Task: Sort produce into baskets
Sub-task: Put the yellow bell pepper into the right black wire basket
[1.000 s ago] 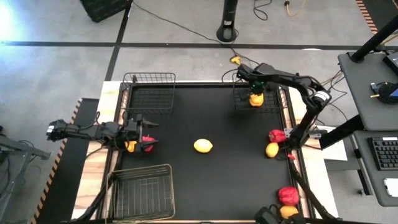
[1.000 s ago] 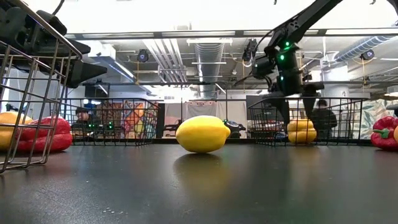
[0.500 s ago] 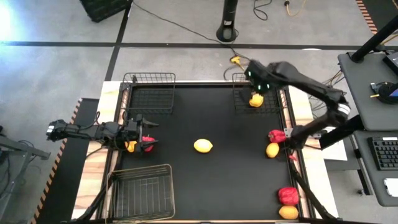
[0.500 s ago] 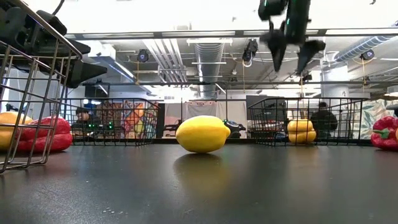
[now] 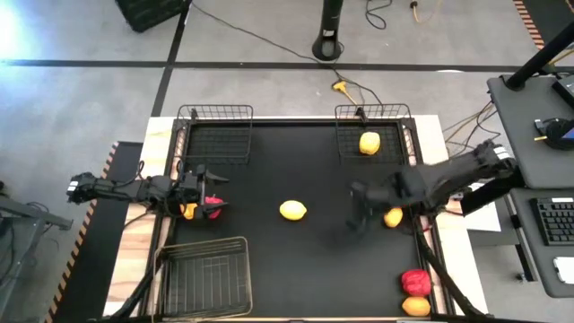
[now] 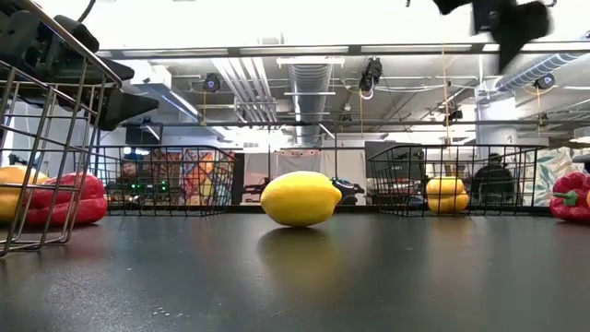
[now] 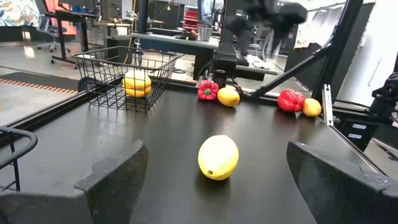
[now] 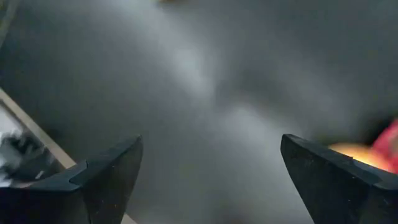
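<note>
A lemon-like yellow fruit [image 5: 292, 210] lies mid-table. One yellow pepper [image 5: 369, 143] rests in the far right basket [image 5: 395, 135]. A red pepper [image 5: 213, 206] and a yellow-orange item [image 5: 188, 212] lie at the left edge. My left gripper [image 5: 208, 190] is open and empty above them, facing the fruit [image 7: 218, 157]. My right gripper [image 5: 357, 205] is blurred, open and empty, high above the table's right half [image 6: 502, 18]. A yellow fruit [image 5: 392, 216] lies by the right arm. A red pepper [image 5: 414, 282] and an orange fruit [image 5: 416, 306] lie near right.
An empty basket [image 5: 215, 135] stands at the far left and another [image 5: 204, 276] at the near left. The right arm [image 5: 439, 184] stretches across the right edge and hides part of the produce there. Cables and a stand lie beyond the far edge.
My right gripper has risen out of the far right basket, leaving the yellow pepper resting there. It has then swung fast toward the near edge and the table's middle. The pepper has stayed where it was. My left arm has kept still.
</note>
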